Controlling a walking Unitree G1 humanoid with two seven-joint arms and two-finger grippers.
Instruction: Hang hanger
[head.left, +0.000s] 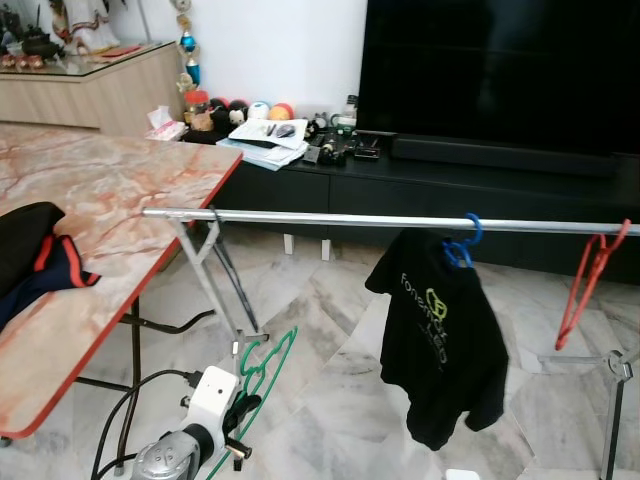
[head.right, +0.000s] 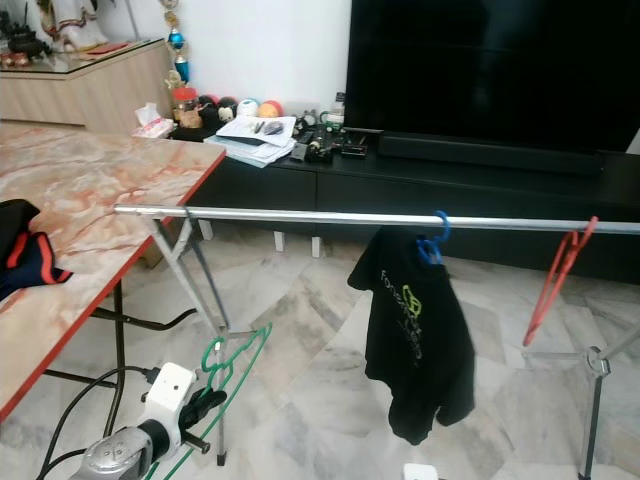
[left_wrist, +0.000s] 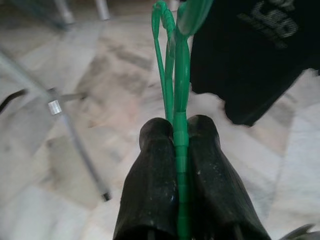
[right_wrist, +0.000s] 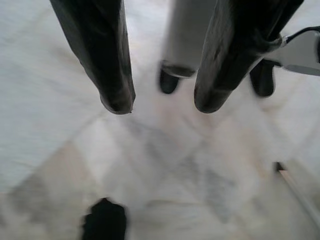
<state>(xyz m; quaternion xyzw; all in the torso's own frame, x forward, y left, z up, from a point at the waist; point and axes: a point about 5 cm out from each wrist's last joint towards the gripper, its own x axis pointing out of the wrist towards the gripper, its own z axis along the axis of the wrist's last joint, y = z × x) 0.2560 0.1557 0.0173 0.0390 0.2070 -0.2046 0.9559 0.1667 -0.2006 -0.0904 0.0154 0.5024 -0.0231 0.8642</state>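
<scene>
Currently: green hanger (head.left: 262, 365) clamped between the fingers of my left gripper (left_wrist: 176, 150), rising from it low and left of the silver rail (head.left: 380, 220), below the bar. Rail carries a black T-shirt (head.left: 440, 335) on a blue hanger (head.left: 462, 245) and a red hanger (head.left: 590, 280). Marble floor (head.left: 330, 400); marble-topped table (head.left: 90, 230) left; television (head.left: 500, 70) behind. My right gripper (right_wrist: 162, 107) hangs idle, fingers apart, holding nothing.

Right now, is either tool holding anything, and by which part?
The left tool is shut on the thin green plastic hanger, pinching its neck, hook end pointing up. The right tool is open, holding nothing, over the marble floor.
</scene>
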